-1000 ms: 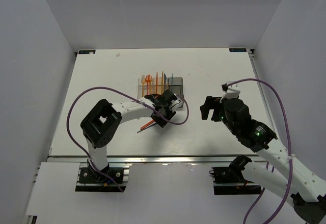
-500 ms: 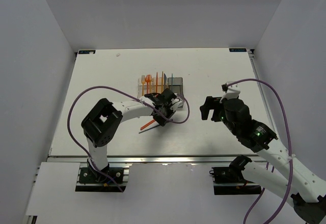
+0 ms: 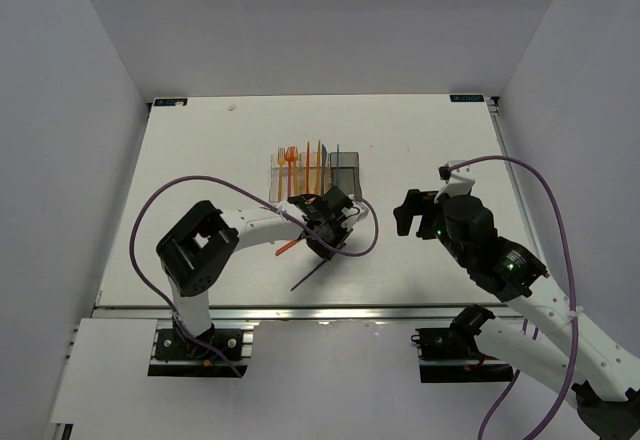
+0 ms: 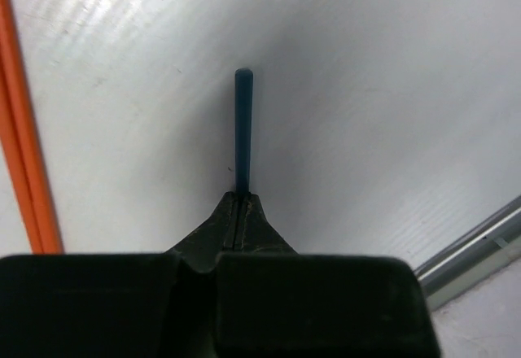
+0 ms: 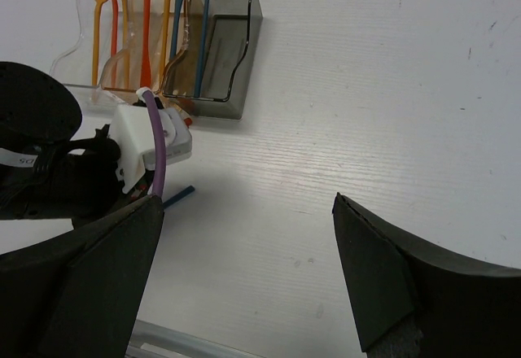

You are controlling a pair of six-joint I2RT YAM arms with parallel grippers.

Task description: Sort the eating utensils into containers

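the white table [image 3: 200, 150] fills the overhead view. the left arm [image 3: 250, 222] reaches from its base toward the middle, and the right arm [image 3: 505, 265] is bent over the right side. a purple cable [image 3: 150, 210] loops off the left arm. three bins stand in a row just beyond the left arm's wrist: a clear bin [image 5: 77, 49] on the left, a tan bin [image 5: 175, 69] in the middle and a grey bin [image 5: 236, 89] on the right, touching side by side. orange forks [image 5: 102, 0] stand upright in the clear bin. more orange pieces and a blue one stand by the tan bin, and a thin blue piece leans in the grey bin. the right gripper [image 5: 246, 203] hangs over bare table near the bins, its fingers spread wide with nothing between them. the left gripper [image 4: 242, 203] is pinched tight, fingertips meeting partway along a blue utensil [image 4: 243, 122]. that utensil pokes straight out past the tips and, seen from above, slants down toward the near left. i cannot tell whether its far end touches the table. a loose orange utensil [image 4: 24, 130] lies flat on the table just left of the left gripper, apart from the blue utensil.
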